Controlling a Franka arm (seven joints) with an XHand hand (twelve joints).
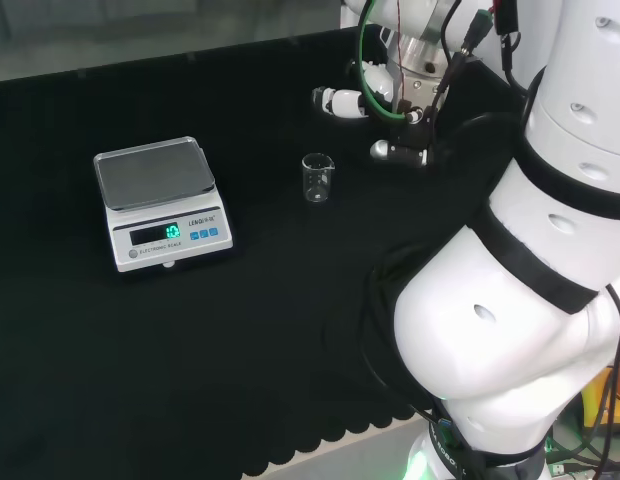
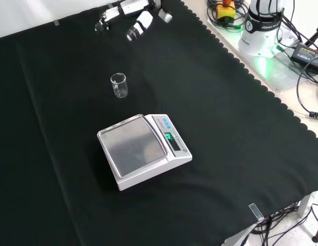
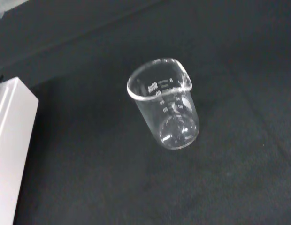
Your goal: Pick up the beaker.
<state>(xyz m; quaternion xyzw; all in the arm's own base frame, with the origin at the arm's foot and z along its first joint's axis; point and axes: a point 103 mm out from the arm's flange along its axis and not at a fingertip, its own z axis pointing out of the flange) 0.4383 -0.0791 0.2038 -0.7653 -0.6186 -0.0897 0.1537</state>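
Note:
A small clear glass beaker (image 1: 317,178) stands upright and empty on the black cloth, near the middle of the head view. The front view has the beaker (image 2: 119,85) beyond the scale. Up close in the wrist view the beaker (image 3: 166,108) shows a pouring lip and printed marks, and nothing touches it. The hand (image 1: 350,102) hovers to the right of the beaker and farther back in the head view, fingers held straight and apart from the glass. At the top of the front view the hand (image 2: 140,23) reaches in above the beaker.
A white electronic scale (image 1: 155,195) with a steel pan and a lit display sits left of the beaker in the head view. The scale (image 2: 141,148) lies nearer the camera in the front view. A corner of the scale (image 3: 9,140) enters the wrist view.

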